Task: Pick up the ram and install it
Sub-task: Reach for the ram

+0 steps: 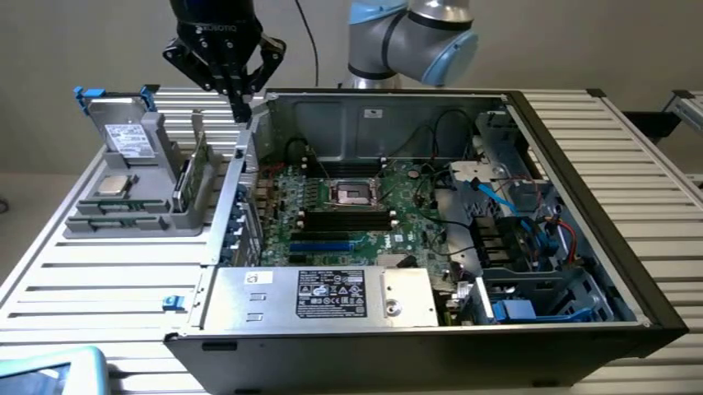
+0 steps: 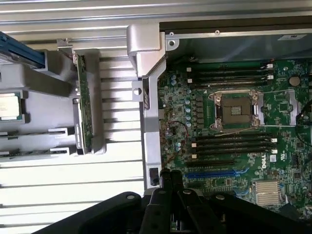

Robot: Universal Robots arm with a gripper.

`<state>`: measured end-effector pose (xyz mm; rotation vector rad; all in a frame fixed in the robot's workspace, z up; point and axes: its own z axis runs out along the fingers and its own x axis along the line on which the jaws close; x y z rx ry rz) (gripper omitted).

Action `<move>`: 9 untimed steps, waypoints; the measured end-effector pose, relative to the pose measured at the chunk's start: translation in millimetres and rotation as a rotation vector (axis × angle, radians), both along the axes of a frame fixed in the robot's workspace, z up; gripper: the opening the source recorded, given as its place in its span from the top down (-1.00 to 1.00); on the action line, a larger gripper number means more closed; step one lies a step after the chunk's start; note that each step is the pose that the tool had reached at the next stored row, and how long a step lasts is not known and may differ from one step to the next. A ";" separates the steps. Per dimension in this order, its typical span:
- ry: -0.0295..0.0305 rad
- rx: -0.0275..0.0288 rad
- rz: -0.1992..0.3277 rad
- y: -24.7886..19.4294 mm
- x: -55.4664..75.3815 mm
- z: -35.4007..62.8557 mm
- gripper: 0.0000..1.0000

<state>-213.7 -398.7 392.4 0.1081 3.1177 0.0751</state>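
- Exterior view: the arm (image 1: 423,33) comes in from behind the computer case (image 1: 374,123). Its wrist is turned so the gripper (image 1: 239,111) points straight down, close above the case's rear corner on the exterior view's left.
- The two fingers are pressed together into a single point and pinch nothing.
- Beside the case, a gray holder (image 1: 82,226) stands on the slatted table (image 1: 99,280).
- At the holder's back leans a drive (image 1: 132,140) with a white label, and a square silver processor chip (image 1: 114,183) lies flat in front of it.
- In the holder's upright slot nearest the case, a thin green board stands on edge. It looks to be an expansion card, though seen edge-on I cannot be sure.
- The case lies open on its side. Inside it are the motherboard (image 1: 407,214), the processor socket (image 1: 354,193) and the black memory slots (image 1: 346,219). A silver power supply (image 1: 329,296) sits along the near wall.
- Wrist view: the gripper (image 2: 170,173) has its fingertips (image 2: 165,171) touching each other. They are over the motherboard (image 2: 180,97), just inside the wall of the computer case (image 2: 151,53).
- The ram (image 2: 84,102) sits in the two low front slots of the gray holder (image 2: 39,92). It is on the far side of the case wall from the fingers and clearly apart from them.
- The processor chip (image 2: 9,106) sits in its own recess in the holder.
- The memory slots (image 2: 229,144) run in black rows on both sides of the processor socket (image 2: 237,109).
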 end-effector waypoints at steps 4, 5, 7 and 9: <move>0.0000 0.0000 0.000 0.1 -18.3 -0.1 0.78; 0.0000 0.0000 0.000 0.1 -22.8 -0.1 0.78; 0.0000 -0.0001 0.000 0.3 -31.3 -0.1 0.78; -0.0001 0.0000 0.000 0.4 -39.6 -0.1 0.78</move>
